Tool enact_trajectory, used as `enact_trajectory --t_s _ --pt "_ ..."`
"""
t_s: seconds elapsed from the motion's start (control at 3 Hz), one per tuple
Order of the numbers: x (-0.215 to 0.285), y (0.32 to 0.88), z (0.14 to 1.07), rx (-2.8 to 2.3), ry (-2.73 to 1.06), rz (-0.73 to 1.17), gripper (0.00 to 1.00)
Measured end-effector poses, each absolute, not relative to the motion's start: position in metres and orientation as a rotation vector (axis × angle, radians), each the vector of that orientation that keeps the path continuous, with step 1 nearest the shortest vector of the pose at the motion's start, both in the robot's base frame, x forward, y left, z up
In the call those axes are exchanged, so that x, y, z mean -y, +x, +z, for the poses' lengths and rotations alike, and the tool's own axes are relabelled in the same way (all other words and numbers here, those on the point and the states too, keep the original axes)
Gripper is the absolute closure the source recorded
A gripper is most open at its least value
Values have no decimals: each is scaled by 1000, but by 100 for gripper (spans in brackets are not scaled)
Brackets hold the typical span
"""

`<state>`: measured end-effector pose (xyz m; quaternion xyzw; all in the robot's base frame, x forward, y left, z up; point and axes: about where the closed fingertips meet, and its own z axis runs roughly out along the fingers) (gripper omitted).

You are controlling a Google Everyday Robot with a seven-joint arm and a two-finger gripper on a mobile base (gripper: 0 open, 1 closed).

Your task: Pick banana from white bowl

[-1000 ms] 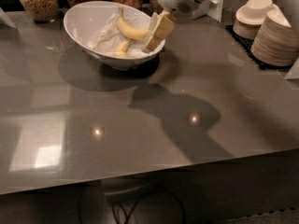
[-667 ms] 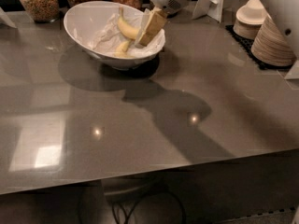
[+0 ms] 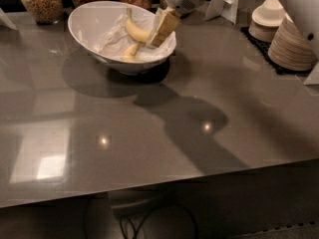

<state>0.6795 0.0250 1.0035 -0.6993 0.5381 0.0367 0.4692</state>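
The white bowl (image 3: 89,39) sits at the back left of the grey table, lined with crumpled white paper. The long curved yellow banana (image 3: 135,30) lies inside it, stem up and to the left. A smaller, paler banana (image 3: 130,51) lies below it. My gripper (image 3: 158,33) reaches down into the bowl from the upper right. Its tan fingers (image 3: 166,26) sit at the right end of the long banana and cover that end.
Three glass jars of dry food (image 3: 42,1) stand behind the bowl. Stacks of beige bowls and plates (image 3: 294,39) sit on a dark mat at the right. A white card stand (image 3: 227,4) is at the back. The table's front edge (image 3: 159,183) runs across below.
The gripper has moved only slightly and is still at the right end of the long banana. The bananas have hardly moved.
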Motion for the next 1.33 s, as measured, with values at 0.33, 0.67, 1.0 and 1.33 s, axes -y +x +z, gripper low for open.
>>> enact_trajectory --t_s 0.33,0.67,1.0,1.33 --pt "-22 709 1001 -1302 -1668 8 1" --pt "-13 737 997 -1299 -1621 -58 19" --pt "-8 757 989 -1315 -1603 -86 33" --pt "-7 772 969 -1359 -1613 -80 34"
